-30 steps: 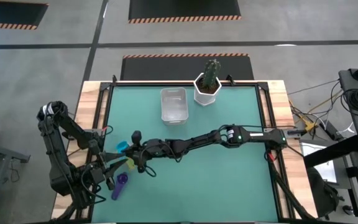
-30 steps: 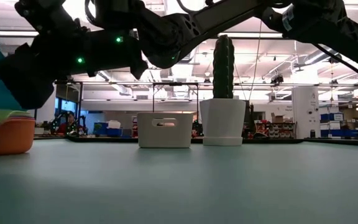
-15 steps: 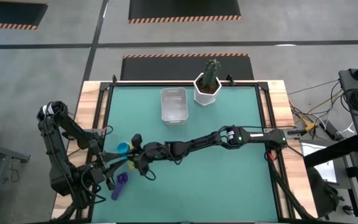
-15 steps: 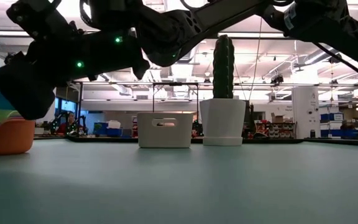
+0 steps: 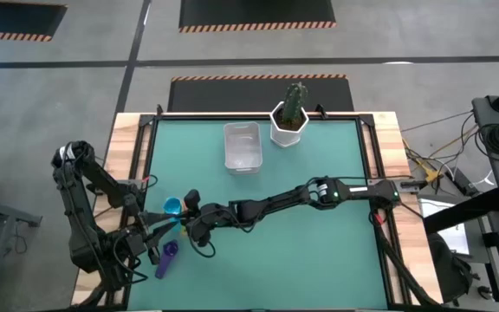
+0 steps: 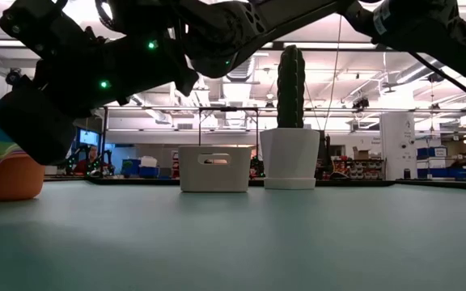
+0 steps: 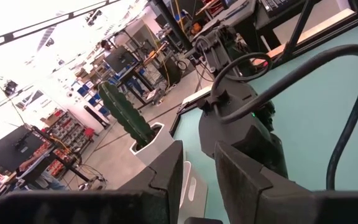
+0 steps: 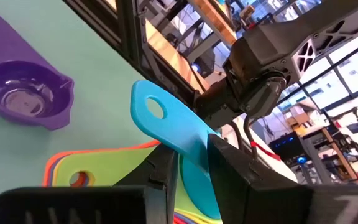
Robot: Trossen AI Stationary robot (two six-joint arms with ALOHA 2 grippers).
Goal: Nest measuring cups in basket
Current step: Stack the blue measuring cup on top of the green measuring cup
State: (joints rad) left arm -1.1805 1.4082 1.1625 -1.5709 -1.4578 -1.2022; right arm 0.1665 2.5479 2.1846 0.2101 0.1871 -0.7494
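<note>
My right arm stretches from the table's right edge across to the left-front part, wrist low over the mat. My right gripper has its 2 dark fingers drawn close, pinching the flat handle of the teal plastic measuring cup. My left arm is folded at the table's left edge, its left gripper pointing inward, 2 fingers narrowly apart.

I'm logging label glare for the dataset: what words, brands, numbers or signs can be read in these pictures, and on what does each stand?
None can be read.
measuring cups: no size marks show on the handles or the purple bowl.
basket, cactus pot: plain, no label.
Arms: no legible brand.
Room behind the table: shelves and screens carry marks too small and blurred to read.
</note>
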